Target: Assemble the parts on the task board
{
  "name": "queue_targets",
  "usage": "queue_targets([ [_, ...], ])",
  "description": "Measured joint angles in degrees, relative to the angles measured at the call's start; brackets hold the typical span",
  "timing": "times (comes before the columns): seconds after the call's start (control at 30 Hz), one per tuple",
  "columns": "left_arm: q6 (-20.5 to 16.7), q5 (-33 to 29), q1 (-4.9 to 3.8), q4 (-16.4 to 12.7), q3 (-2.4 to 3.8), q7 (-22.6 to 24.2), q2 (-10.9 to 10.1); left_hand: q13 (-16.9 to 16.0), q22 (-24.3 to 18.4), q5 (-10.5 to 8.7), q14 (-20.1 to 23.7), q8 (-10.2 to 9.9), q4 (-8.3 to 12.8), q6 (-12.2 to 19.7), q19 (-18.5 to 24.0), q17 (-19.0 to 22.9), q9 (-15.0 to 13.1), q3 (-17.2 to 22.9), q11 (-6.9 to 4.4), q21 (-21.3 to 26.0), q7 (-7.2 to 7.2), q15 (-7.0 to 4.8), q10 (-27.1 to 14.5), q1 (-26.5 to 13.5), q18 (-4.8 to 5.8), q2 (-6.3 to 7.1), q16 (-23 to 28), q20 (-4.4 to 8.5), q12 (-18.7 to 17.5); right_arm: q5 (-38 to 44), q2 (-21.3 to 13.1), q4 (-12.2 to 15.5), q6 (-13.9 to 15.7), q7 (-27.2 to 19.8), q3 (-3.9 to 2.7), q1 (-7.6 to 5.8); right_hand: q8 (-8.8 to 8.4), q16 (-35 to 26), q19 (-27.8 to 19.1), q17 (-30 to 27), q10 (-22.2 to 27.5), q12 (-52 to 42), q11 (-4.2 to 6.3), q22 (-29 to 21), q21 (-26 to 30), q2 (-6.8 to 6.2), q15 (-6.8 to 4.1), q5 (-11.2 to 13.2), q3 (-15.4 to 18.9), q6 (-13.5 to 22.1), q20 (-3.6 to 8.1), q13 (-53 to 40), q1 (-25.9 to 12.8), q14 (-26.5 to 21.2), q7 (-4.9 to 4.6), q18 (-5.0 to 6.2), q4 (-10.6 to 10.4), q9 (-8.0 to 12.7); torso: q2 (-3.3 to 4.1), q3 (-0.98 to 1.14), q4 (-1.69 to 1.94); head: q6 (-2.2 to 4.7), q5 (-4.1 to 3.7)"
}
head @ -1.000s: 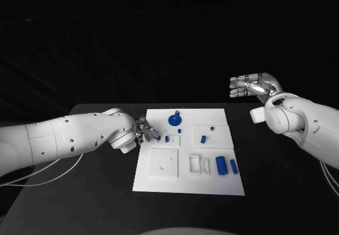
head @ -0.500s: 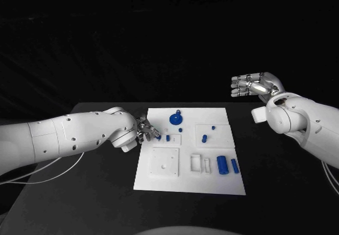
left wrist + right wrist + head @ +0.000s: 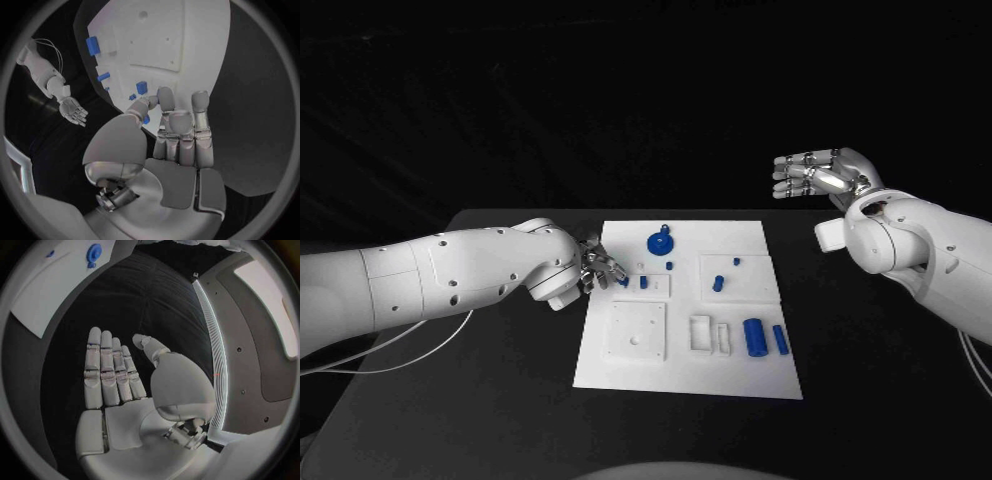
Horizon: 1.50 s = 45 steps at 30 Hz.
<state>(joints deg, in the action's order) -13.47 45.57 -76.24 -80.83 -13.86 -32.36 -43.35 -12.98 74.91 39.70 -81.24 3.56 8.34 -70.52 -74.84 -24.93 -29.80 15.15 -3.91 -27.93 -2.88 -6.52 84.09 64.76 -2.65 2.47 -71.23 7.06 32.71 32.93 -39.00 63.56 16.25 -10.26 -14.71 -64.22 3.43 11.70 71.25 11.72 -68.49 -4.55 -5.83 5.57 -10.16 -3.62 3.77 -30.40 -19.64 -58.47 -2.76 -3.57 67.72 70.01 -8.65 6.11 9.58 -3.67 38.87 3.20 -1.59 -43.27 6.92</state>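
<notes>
The white task board [image 3: 689,370] lies in the middle of the black table. My left hand [image 3: 599,268] is low at the board's left edge, fingers curled in over it. A small blue part [image 3: 620,283] stands just off its fingertips. In the left wrist view that part [image 3: 145,119] shows beyond the tip of the left thumb; I cannot tell whether it is touched. My right hand [image 3: 819,175] is raised beyond the board's far right corner, fingers spread, its palm [image 3: 115,375] bare.
On the board are a round blue part [image 3: 658,242] at the far side, two blue cylinders [image 3: 754,338] near the right edge, a few small blue pegs [image 3: 717,284] and a square white plate [image 3: 635,333]. Bare black table [image 3: 488,400] surrounds the board.
</notes>
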Motion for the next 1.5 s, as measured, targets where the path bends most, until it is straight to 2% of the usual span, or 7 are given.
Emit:
queue_targets([
  [0.1, 0.2, 0.0, 0.00, 0.0, 0.00, -0.1, 0.0, 0.0, 0.0, 0.00, 0.0, 0.0, 0.0, 0.0, 0.0, 0.0, 0.1, 0.0, 0.00, 0.0, 0.00, 0.00, 0.0, 0.0, 0.00, 0.00, 0.0, 0.00, 0.0, 0.0, 0.0, 0.0, 0.0, 0.0, 0.00, 0.00, 0.00, 0.0, 0.0, 0.0, 0.0, 0.0, 0.00, 0.0, 0.0, 0.00, 0.00, 0.0, 0.0, 0.0, 0.00, 0.0, 0.0, 0.0, 0.00, 0.00, 0.0, 0.0, 0.00, -0.02, 0.01, 0.05, 0.13],
  [0.37, 0.9, 0.1, 0.02, 0.0, 0.00, -0.2, 0.0, 0.0, 0.0, -0.03, 0.0, -0.1, 0.0, 0.0, 0.2, 0.1, 0.0, 0.0, 0.00, 0.0, 0.00, 0.01, 0.0, 0.0, 0.00, 0.00, 0.0, 0.22, 0.0, 0.0, 0.0, 0.0, 0.0, 0.0, 0.00, 0.00, 0.00, 0.0, 0.0, 0.0, 0.0, 0.0, 0.00, 0.0, 0.0, 0.00, 0.00, 0.0, 0.0, 0.0, 0.00, 0.0, 0.0, 0.0, 0.00, 0.00, 0.0, 0.0, 0.00, -0.03, 0.02, -0.46, 0.28],
  [0.57, 1.4, 0.1, 0.03, 0.0, 0.02, -0.3, 0.1, 0.0, 0.0, -0.05, 0.0, -0.1, 0.0, 0.0, 0.2, 0.0, 0.0, 0.0, 0.01, 0.0, 0.00, 0.02, 0.0, 0.0, 0.00, 0.00, 0.0, 0.21, 0.0, 0.0, 0.1, -0.1, -0.2, 0.0, 0.00, 0.01, 0.00, 0.0, 0.0, 0.0, 0.0, 0.0, 0.00, 0.0, 0.0, 0.00, 0.00, 0.0, 0.0, 0.0, 0.00, 0.0, 0.0, 0.0, 0.00, 0.00, 0.0, 0.0, -0.01, -0.03, 0.02, -0.40, -0.03],
  [1.13, 2.4, 0.2, -0.01, 0.3, 0.10, -0.8, 0.2, 0.0, 0.0, -0.07, 0.1, 0.0, 0.0, 0.0, 0.2, 0.1, 0.0, 0.0, 0.09, 0.0, 0.00, 0.10, 0.1, 0.0, 0.00, 0.00, 0.0, 0.21, 0.0, 0.0, 0.3, -0.3, -0.5, 0.0, 0.00, 0.09, 0.00, 0.0, 0.0, 0.0, 0.0, 0.0, 0.00, 0.0, 0.0, 0.00, 0.00, 0.0, 0.0, 0.0, 0.00, 0.0, 0.0, 0.0, 0.00, 0.00, 0.0, 0.0, -0.01, -0.04, 0.02, -0.68, 0.32],
  [1.23, 2.5, 0.2, -0.01, 0.4, 0.13, -0.9, 0.3, 0.0, 0.0, -0.10, 0.1, 0.0, 0.0, 0.0, 0.2, 0.2, 0.0, 0.0, 0.09, 0.0, 0.00, 0.10, 0.1, 0.0, 0.00, 0.00, 0.0, 0.21, 0.0, 0.1, 0.3, -0.3, -0.5, 0.0, 0.00, 0.11, 0.00, 0.0, 0.0, -0.1, 0.0, 0.0, 0.00, 0.0, -0.2, 0.43, 0.00, 0.8, -0.8, 0.0, 0.00, 0.0, 0.4, 0.0, 0.00, 0.00, 0.8, 0.0, -0.02, -0.04, -0.02, -0.74, 0.40],
  [1.37, 2.6, 0.2, -0.02, 0.5, 0.16, -1.1, 0.4, 0.0, 0.0, -0.27, 0.1, 0.0, 0.0, 0.0, 0.4, 0.2, 0.1, 0.0, 0.09, 0.0, 0.00, 0.11, 0.1, 0.0, 0.00, 0.00, 0.0, 0.00, 0.0, 0.1, 0.3, -0.3, -0.5, 0.0, 0.00, 0.12, 0.00, 0.0, 0.0, -0.1, 0.0, 0.0, 0.00, 0.3, -0.3, 0.46, 0.00, 0.9, -1.0, 0.0, 0.02, 0.0, 0.5, 0.0, 0.00, 0.00, 1.0, 0.0, -0.01, -0.04, -0.04, -0.70, 0.40],
  [1.5, 2.6, 0.2, -0.03, 0.6, 0.18, -1.3, 0.5, -0.1, 0.0, -1.29, 0.1, -0.1, 0.2, 0.0, 0.4, 0.3, 0.1, 0.2, 0.09, 0.0, 0.00, 0.11, 0.1, 0.0, 0.00, 0.01, 0.0, 0.00, 0.2, 0.1, 0.2, -0.3, -0.5, 0.0, 0.00, 0.13, 0.00, 0.0, -0.2, -0.1, 0.0, 0.0, 0.00, 0.4, -0.7, 0.46, 0.00, 0.9, -1.2, 0.0, 0.21, 0.0, 0.5, 0.0, 0.00, 0.00, 1.2, 0.0, -0.01, -0.03, -0.04, -0.66, 0.27],
])
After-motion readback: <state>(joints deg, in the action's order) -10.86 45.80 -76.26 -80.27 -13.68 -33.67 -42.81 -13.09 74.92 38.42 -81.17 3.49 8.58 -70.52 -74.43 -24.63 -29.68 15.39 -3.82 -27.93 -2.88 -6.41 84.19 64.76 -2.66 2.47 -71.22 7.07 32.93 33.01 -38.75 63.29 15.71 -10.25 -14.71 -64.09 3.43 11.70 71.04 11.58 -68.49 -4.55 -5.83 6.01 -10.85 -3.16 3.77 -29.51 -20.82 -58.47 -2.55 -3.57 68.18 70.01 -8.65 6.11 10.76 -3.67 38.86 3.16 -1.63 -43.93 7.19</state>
